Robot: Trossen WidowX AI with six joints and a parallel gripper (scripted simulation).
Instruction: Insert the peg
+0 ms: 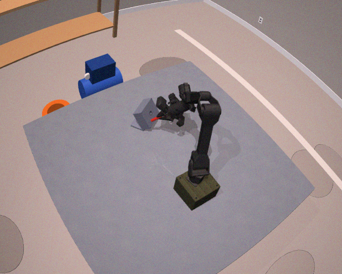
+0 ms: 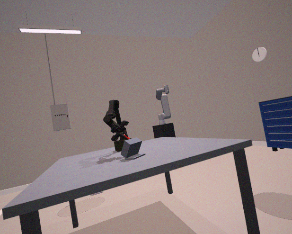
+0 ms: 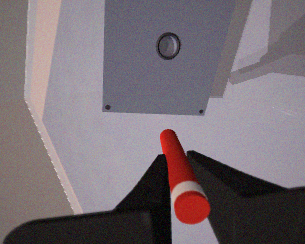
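Note:
A round red peg (image 1: 155,118) (image 2: 126,136) (image 3: 178,163) with a white band near one end is held tilted, clear of the table. My gripper (image 1: 161,117) (image 2: 123,135) (image 3: 176,159) is shut on it. The banded end faces the wrist camera and the plain end points away from it. The grey sloped panel (image 1: 144,120) (image 2: 131,148) (image 3: 134,73) stands beyond the peg. Its round hole (image 1: 150,112) (image 3: 168,46) is uncovered. In the wrist view the peg's plain end appears just below the panel's bolted edge, short of the hole. Whether they touch cannot be told from the exterior view.
The grey table (image 1: 106,177) (image 2: 196,148) carries the arm's wooden base block (image 1: 197,188). A blue tank-like machine (image 1: 101,79) and an orange ring (image 1: 45,108) lie beyond the table edge, past the panel. The arm's shadow falls beside the panel.

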